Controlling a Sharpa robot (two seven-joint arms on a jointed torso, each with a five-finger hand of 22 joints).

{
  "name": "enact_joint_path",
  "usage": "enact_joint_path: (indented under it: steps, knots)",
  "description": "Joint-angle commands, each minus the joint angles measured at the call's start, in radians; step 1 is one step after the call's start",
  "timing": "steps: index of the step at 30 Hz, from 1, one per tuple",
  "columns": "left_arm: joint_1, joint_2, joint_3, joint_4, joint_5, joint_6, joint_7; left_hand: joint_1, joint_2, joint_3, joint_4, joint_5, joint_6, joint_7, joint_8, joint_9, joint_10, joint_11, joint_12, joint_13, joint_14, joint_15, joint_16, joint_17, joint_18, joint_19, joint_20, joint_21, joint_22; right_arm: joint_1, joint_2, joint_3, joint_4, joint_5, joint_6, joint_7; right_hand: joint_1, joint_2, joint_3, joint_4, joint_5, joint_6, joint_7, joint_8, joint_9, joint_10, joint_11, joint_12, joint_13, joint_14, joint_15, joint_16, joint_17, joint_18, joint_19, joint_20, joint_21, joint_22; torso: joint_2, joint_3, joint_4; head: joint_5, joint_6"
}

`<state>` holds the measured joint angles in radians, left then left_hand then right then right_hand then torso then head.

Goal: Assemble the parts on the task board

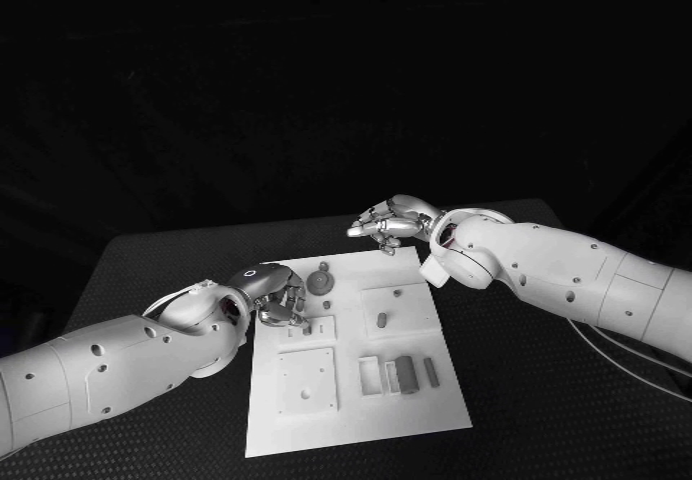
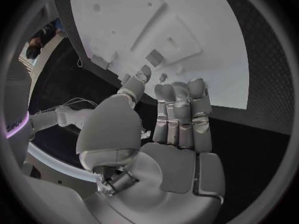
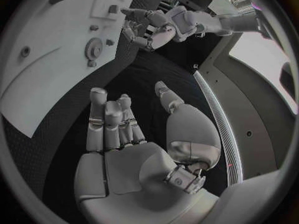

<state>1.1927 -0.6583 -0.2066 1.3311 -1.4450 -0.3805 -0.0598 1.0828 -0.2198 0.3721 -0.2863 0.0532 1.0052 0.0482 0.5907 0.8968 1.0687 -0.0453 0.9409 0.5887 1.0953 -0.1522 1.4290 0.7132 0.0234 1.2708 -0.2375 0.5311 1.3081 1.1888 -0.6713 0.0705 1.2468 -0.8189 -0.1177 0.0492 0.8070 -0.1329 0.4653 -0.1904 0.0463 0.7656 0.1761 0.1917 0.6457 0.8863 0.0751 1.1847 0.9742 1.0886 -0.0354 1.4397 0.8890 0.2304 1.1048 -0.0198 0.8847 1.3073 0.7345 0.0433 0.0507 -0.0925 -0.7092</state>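
Fingers of the left hand (image 1: pixel 274 298) are bent down over the left edge of the task board (image 1: pixel 433 415), close to a small pin-like part (image 1: pixel 304 320) that stands in a square block; whether the tips already pinch something, I cannot tell. From the left wrist view the fingers (image 2: pixel 181 107) look half curled and nothing is visible between them. The right hand (image 1: pixel 387 222) hangs above the table just behind the far edge of the board, and its fingers are released and holding nothing, as the right wrist view confirms with the palm (image 3: pixel 124 159) bare.

On the board a gear-shaped part (image 1: pixel 323 279) lies flat near the far left corner, a short peg (image 1: pixel 382 320) stands in the raised plate at the far right, and dark block parts (image 1: pixel 407 373) sit in the tray area at the near right beside pale ones. A square plate (image 1: pixel 307 381) at the near left shows open holes.

I judge the assembly is at an early or middle stage: several parts lie loose or are not seated, and neither hand clearly carries a part now
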Motion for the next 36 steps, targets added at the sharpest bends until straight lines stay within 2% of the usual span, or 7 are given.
enact_joint_path:
  steps: [1,3,6,15,27,34,36]
  knots:
    - [-0.004,0.011,-0.003,-0.011,-0.051,-0.061,0.030,0.006,0.006,-0.003,0.000,-0.005,0.002,-0.006,0.006,0.003,-0.001,-0.006,0.006,0.002,0.003,-0.005,0.005,0.001,0.029,0.008,0.001,0.003,0.017,-0.001,0.000,0.000,0.001,-0.003,0.002,0.006,0.003,0.009,-0.001,-0.002,0.002,-0.001,0.009,-0.004,0.001,-0.006,-0.003,0.003,-0.001,-0.007,-0.002,0.006,-0.001,0.031,0.000,-0.006,-0.005,0.016,0.000,0.0003,-0.0007,-0.002,-0.001]
    - [-0.007,0.016,-0.008,-0.018,-0.064,-0.061,0.030,0.010,0.009,-0.002,0.000,-0.005,0.001,-0.007,0.010,0.004,-0.001,-0.007,0.008,0.002,0.003,-0.006,0.006,0.001,0.029,0.008,0.000,0.004,0.018,-0.001,0.001,0.000,0.001,-0.003,0.002,0.007,0.003,0.009,-0.001,-0.002,0.002,-0.001,0.009,-0.004,0.001,-0.006,-0.003,0.003,-0.002,-0.007,-0.002,0.006,-0.001,0.031,0.000,-0.006,-0.005,0.016,0.000,0.0006,-0.0007,-0.002,-0.001]
    - [-0.011,0.022,-0.010,-0.024,-0.064,-0.063,0.032,0.013,0.013,-0.001,0.000,-0.005,0.001,-0.008,0.013,0.006,-0.001,-0.008,0.008,0.002,0.003,-0.007,0.007,0.000,0.028,0.008,-0.001,0.005,0.018,-0.001,0.001,0.000,0.001,-0.003,0.002,0.007,0.002,0.010,-0.001,-0.002,0.002,-0.002,0.009,-0.004,0.001,-0.006,-0.003,0.003,-0.002,-0.007,-0.002,0.006,-0.001,0.031,0.000,-0.006,-0.005,0.016,0.000,0.0014,-0.0007,-0.002,-0.002]
    - [-0.016,0.030,-0.010,-0.035,-0.064,-0.062,0.023,0.035,0.032,0.022,0.003,-0.005,0.001,-0.011,0.026,0.009,0.003,-0.012,0.013,0.003,0.007,-0.011,0.013,-0.002,0.027,0.013,-0.004,0.009,0.020,-0.002,0.001,0.000,0.003,-0.003,0.003,0.006,0.001,0.010,-0.002,-0.002,0.002,-0.002,0.009,-0.004,0.001,-0.006,-0.003,0.003,-0.002,-0.007,-0.002,0.006,-0.002,0.031,0.000,-0.006,-0.005,0.016,0.000,0.0016,-0.0010,-0.004,-0.002]
    - [-0.019,0.040,-0.010,-0.048,-0.063,-0.064,0.021,0.046,0.036,0.047,0.008,-0.005,0.002,-0.013,0.036,0.010,0.007,-0.014,0.016,0.003,0.012,-0.012,0.017,-0.005,0.024,0.018,-0.007,0.013,0.020,-0.002,0.001,0.000,0.004,-0.003,0.004,0.006,0.000,0.011,-0.003,-0.002,0.002,-0.002,0.009,-0.004,0.001,-0.007,-0.003,0.003,-0.002,-0.007,-0.001,0.006,-0.002,0.031,0.000,-0.005,-0.005,0.016,0.000,0.0015,-0.0004,-0.005,-0.003]
    - [-0.019,0.021,-0.008,-0.035,0.049,-0.065,0.049,0.022,0.026,0.043,0.018,-0.005,-0.002,-0.012,0.038,0.009,0.006,-0.013,0.016,0.002,0.012,-0.012,0.017,-0.007,0.022,0.017,-0.007,0.014,0.020,-0.003,0.000,0.000,0.003,-0.003,0.004,0.006,-0.001,0.011,-0.004,-0.002,0.002,-0.002,0.009,-0.004,0.001,-0.007,-0.003,0.003,-0.002,-0.007,-0.001,0.006,-0.002,0.031,0.000,-0.005,-0.005,0.016,0.000,0.0017,-0.0010,-0.008,-0.004]
    - [-0.019,0.014,-0.004,-0.028,0.079,-0.067,0.061,0.008,0.023,0.044,0.023,-0.005,-0.012,-0.009,0.034,0.005,-0.002,-0.011,0.011,0.000,0.007,-0.010,0.012,-0.011,0.021,0.011,-0.007,0.010,0.018,-0.003,-0.001,0.000,0.003,-0.003,0.004,0.005,-0.001,0.011,-0.004,-0.002,0.002,-0.002,0.009,-0.004,0.001,-0.007,-0.003,0.003,-0.002,-0.007,-0.001,0.006,-0.002,0.031,0.000,-0.005,-0.005,0.016,0.000,0.0018,-0.0006,-0.009,-0.005]
